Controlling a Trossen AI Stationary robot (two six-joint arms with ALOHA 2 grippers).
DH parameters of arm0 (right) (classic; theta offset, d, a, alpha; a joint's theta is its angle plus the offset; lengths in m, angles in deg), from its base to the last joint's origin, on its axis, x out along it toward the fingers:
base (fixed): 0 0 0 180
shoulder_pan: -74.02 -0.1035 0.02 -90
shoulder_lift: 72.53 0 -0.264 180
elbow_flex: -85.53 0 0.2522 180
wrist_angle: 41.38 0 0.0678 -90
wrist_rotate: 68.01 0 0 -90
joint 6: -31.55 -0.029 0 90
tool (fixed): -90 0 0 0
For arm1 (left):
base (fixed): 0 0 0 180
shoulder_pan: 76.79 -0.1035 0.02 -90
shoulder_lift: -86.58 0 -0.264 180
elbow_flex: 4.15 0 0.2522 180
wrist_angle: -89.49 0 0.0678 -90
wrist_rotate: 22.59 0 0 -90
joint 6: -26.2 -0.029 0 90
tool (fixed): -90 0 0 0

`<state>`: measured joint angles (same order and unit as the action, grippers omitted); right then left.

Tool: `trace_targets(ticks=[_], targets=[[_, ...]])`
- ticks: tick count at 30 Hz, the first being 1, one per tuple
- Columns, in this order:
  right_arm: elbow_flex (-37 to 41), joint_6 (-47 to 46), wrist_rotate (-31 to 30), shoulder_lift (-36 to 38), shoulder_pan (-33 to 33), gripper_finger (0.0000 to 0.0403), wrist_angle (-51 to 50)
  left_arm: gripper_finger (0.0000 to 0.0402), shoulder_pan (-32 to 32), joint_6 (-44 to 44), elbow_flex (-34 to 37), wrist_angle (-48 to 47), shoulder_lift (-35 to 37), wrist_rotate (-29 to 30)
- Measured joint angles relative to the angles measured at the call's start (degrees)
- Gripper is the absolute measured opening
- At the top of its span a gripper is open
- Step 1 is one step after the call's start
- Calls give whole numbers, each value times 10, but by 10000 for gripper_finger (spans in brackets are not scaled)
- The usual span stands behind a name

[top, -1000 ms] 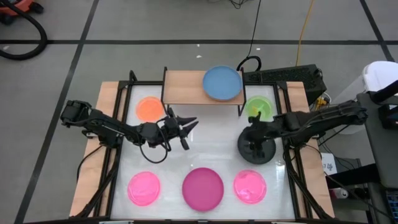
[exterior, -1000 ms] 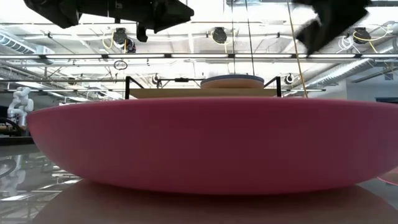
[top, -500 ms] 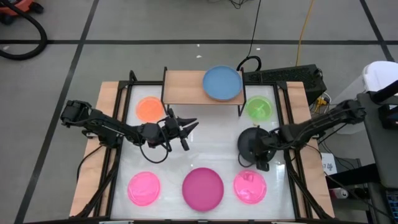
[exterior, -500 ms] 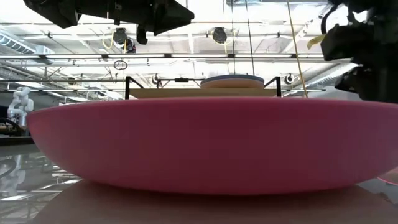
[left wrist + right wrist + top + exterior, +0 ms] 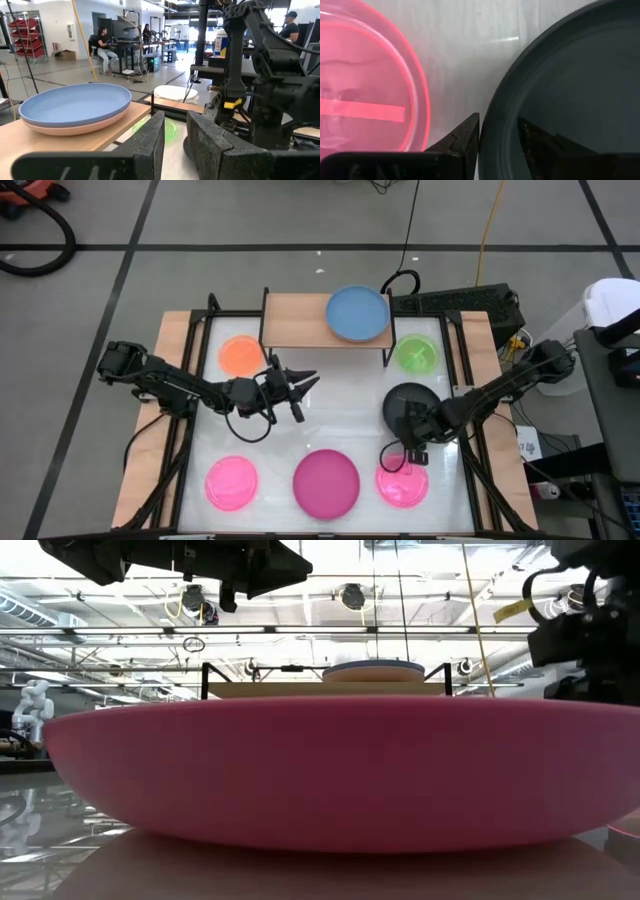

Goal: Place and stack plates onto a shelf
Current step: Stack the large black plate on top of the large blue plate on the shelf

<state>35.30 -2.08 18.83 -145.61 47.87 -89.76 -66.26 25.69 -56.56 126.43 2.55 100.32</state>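
Note:
The light-wood shelf (image 5: 300, 320) stands at the table's far edge. A blue plate (image 5: 358, 313) lies on a salmon plate (image 5: 75, 129) on its right half. Flat on the table lie the black plate (image 5: 408, 405), orange plate (image 5: 240, 355), green plate (image 5: 416, 353), magenta plate (image 5: 326, 483) and two hot-pink plates (image 5: 231, 482) (image 5: 402, 480). My right gripper (image 5: 415, 446) is open at the black plate's near rim, one finger outside it and one inside. My left gripper (image 5: 305, 385) hovers open and empty near the table's middle. My right gripper (image 5: 497, 130) stands astride the black plate's near rim (image 5: 490, 150), coming from above with fingers pointing down. One finger (image 5: 465, 137) is outside the rim and one (image 5: 537, 142) is over the plate's inside. I cannot tell whether either touches. The plate lies flat on the table.
The shelf's left half (image 5: 290, 320) is bare board. A hot-pink plate (image 5: 365, 90) lies close beside the right gripper on the near side. The magenta plate (image 5: 320, 770) fills the low view's foreground. Wooden rails (image 5: 150, 430) run along the table's sides. People sit in the room beyond.
My right gripper has moved from above the black plate's middle toward the table's near edge and now stands at the plate's near rim. The left arm has kept still.

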Motion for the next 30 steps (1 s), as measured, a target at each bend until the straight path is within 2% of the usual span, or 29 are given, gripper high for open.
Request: trace_targets(ticks=[5,12,18,21,30], targets=[[0,2,1,-17,0,89,1,88,0,2,0,0,0,0],[-6,20,-11,3,-1,11,-3,88,0,10,0,-3,0,0],[-55,70,-2,42,-1,3,2,88,0,10,0,-14,0,0],[-92,105,-19,62,-1,1,-1,88,0,10,0,-14,0,0],[-181,246,-147,110,3,1,15,88,0,10,0,-17,0,0]])
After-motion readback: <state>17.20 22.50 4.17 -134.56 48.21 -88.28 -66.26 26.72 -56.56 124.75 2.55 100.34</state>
